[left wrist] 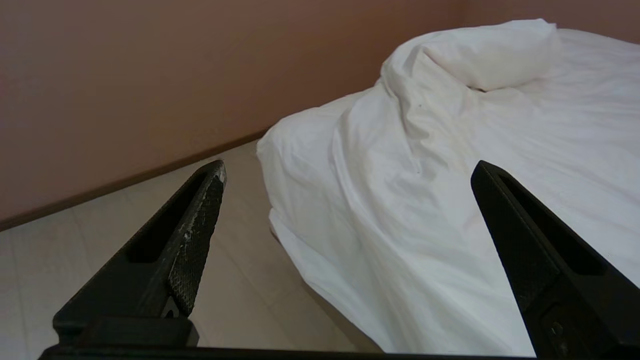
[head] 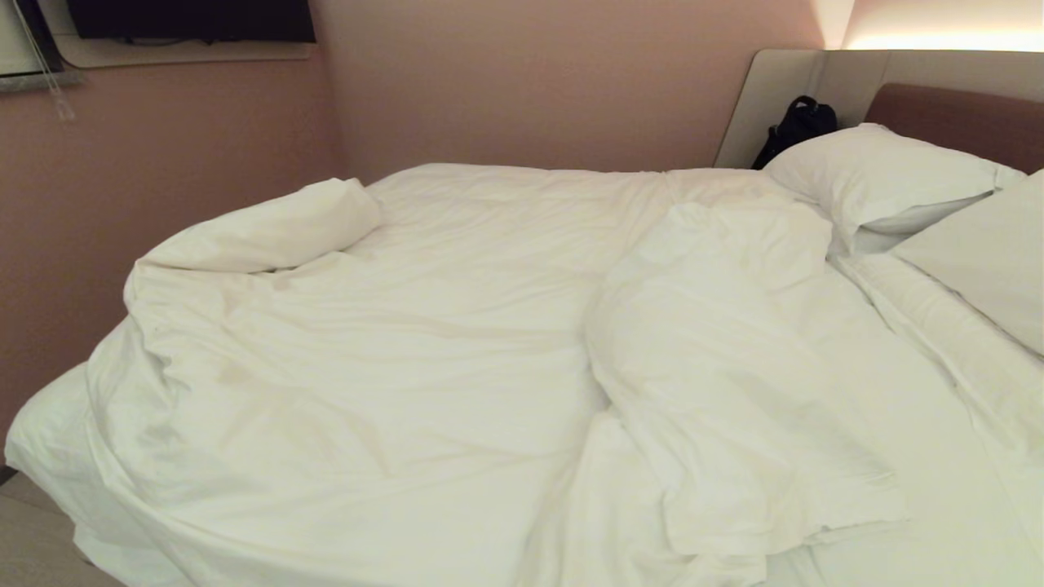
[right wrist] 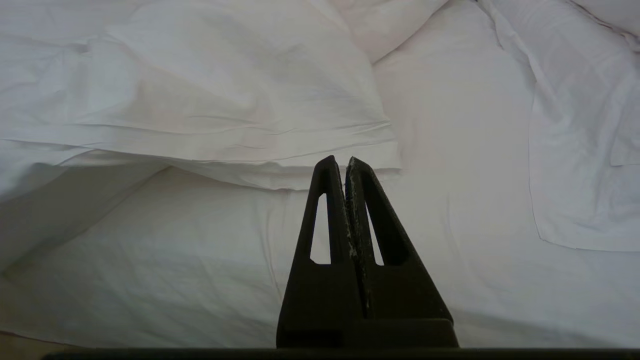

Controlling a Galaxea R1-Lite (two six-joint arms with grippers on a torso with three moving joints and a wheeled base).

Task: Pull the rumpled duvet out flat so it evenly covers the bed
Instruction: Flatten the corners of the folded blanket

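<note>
The duvet [head: 457, 342] lay bunched across the bed [head: 922, 489]; the left gripper [left wrist: 345, 172], jaws wide apart, hung off its rolled foot corner and should bite deep there, right gripper [right wrist: 345, 162] pressed together

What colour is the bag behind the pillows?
Black; the bag shows best in the head view, against the headboard.

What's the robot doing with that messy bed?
It is making the bed. The white duvet lies rumpled, with one corner rolled up near the wall and a fold bunched up beside the pillows. The left tool is open above the duvet's hanging edge, holding nothing. The right tool is shut over the bed.
</note>
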